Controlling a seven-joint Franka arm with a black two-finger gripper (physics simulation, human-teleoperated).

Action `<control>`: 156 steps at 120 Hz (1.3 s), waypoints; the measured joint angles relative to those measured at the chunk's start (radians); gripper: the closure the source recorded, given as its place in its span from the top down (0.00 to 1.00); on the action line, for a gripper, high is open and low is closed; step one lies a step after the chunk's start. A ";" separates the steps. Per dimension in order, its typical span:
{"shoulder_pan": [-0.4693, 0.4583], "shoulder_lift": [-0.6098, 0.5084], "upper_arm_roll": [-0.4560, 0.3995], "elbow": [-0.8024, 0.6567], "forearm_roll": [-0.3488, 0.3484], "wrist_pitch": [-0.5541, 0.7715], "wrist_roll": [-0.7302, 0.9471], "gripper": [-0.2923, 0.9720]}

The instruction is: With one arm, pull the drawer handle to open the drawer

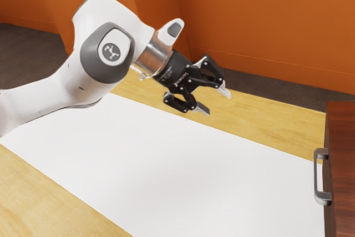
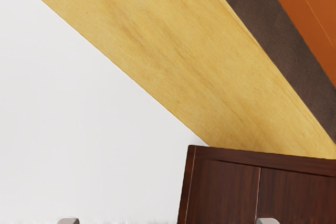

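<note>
Hovering at the upper middle of the frame with the gripper (image 1: 214, 99) spread wide and holding nothing, above the far edge of the white mat (image 1: 166, 165) on the wooden table (image 1: 266, 117). Well apart from the handle (image 1: 321, 176), a grey upright bar at the lower right edge of the frame, fixed to the dark wood front of the drawer (image 1: 341, 154). From the hand's own camera, the dark cabinet (image 2: 236, 187) ahead of the gripper, past the mat.

Most likely to go wrong in the approach: a long reach across and down, so easy to arrive too high or off to one side and knock a finger against the drawer front instead of straddling the bar. Needs the fingers turned to suit an upright bar; otherwise probably closes on air or catches one end bracket only. With a shallow bite, may slip off under the pull and leave the drawer where it is. Pulling at a slant rather than straight out could jam the drawer or drag the whole cabinet along the table.
</note>
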 joint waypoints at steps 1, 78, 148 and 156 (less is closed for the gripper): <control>-0.002 0.000 -0.001 0.000 0.000 0.001 0.000 0.55; -0.259 0.018 -0.038 -0.006 -0.004 0.064 -0.008 0.53; -0.189 0.064 -0.069 0.001 -0.006 0.100 -0.012 0.46; -0.185 0.070 -0.069 0.001 -0.005 0.104 -0.012 0.45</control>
